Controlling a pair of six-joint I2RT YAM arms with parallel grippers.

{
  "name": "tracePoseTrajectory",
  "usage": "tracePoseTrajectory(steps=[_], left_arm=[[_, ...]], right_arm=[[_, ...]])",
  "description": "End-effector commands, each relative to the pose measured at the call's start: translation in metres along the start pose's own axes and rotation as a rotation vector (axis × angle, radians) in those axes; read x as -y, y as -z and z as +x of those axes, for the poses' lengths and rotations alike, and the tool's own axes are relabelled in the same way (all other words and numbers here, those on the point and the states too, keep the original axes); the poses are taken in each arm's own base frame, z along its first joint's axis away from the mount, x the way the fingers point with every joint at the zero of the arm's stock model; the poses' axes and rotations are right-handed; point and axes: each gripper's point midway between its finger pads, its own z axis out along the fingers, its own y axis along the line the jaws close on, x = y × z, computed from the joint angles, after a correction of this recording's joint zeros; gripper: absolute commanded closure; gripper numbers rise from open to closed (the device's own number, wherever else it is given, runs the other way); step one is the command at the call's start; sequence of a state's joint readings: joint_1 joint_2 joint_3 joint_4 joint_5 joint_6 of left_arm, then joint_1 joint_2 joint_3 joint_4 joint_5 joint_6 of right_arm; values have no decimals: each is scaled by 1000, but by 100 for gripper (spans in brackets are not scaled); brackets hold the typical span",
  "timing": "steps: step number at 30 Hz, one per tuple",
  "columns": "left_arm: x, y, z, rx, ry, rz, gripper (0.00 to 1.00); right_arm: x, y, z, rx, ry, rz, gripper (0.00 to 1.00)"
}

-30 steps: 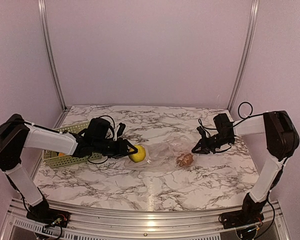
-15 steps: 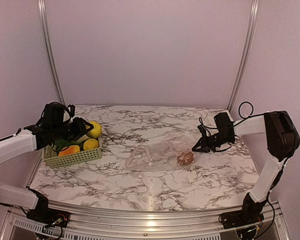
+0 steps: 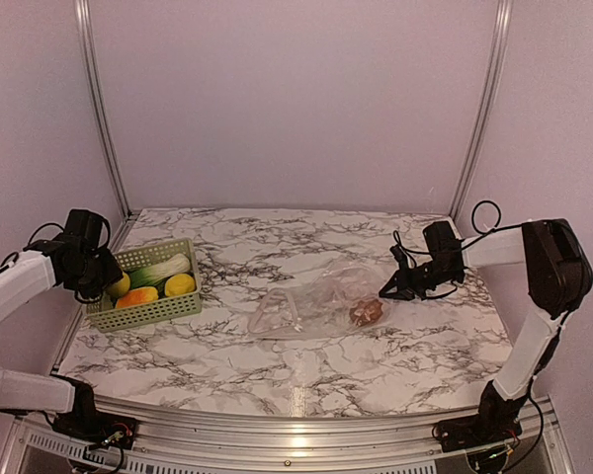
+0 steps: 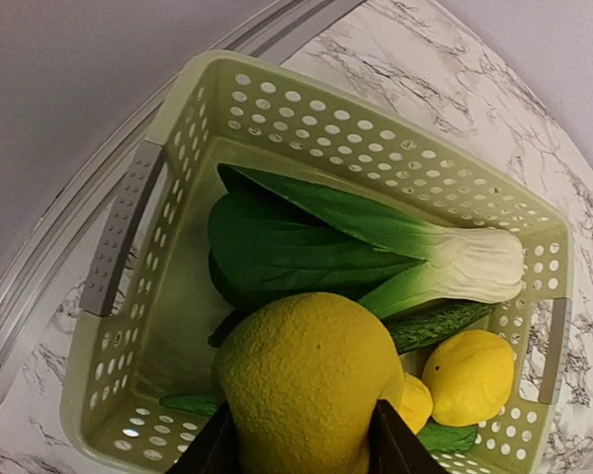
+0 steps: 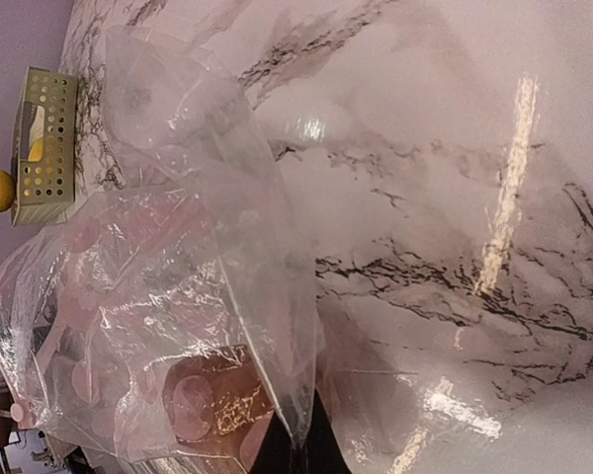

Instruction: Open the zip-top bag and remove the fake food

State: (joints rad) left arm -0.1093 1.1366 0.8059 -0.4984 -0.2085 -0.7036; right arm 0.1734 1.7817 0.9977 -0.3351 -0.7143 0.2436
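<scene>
**Desk:** From above, what's the picture?

**Photographer:** The left gripper (image 3: pixel 114 283) hangs over the green basket (image 3: pixel 153 313) at the left of the table (image 3: pixel 277 365). The clear bag (image 3: pixel 306 306) lies mid-table with one brown piece (image 3: pixel 366 313) inside. The right gripper (image 3: pixel 388 292) sits at the bag's right end.

**Desk:** And the left wrist camera?

**Photographer:** The fingers (image 4: pixel 206 456) are partly spread and clamped on a yellow lemon (image 4: pixel 311 380). It hangs above the basket, over a leafy vegetable (image 4: pixel 376 247) and a second yellow fruit (image 4: pixel 474 375). Let go here, it may bounce off that heap and hop the low rim.

**Desk:** Right wrist?

**Photographer:** The jaws are closed tight on a thin fold of the bag's film, with the brown piece just beside them. The risk is that slick plastic slides out of the pinch. Or the slack mouth collapses, and a reaching gripper drags the whole bag rather than the food.
</scene>
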Motion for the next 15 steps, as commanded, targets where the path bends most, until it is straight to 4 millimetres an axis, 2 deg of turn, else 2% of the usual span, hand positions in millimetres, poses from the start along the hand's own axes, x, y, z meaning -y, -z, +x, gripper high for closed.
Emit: tracePoseTrajectory(steps=[1,2,4,5,9,12,15], left_arm=[[-49,21,-13,78,-16,-246,57],[-53,23,-15,88,-24,-264,54],[-58,25,-19,101,-39,-296,39],[-56,25,-20,99,-54,-290,31],[-34,22,-26,86,-95,-198,19],[3,23,-27,71,-114,-7,18],[59,27,-8,14,-154,293,26]], right_arm=[[-8,7,-20,45,23,-14,100],[-8,7,-20,45,23,-16,100],[-9,7,-20,43,22,-23,100],[-9,7,-20,41,21,-24,100],[-9,6,-18,30,19,-30,100],[-10,6,-16,25,17,-36,100],[-11,7,-15,24,13,-37,100]])
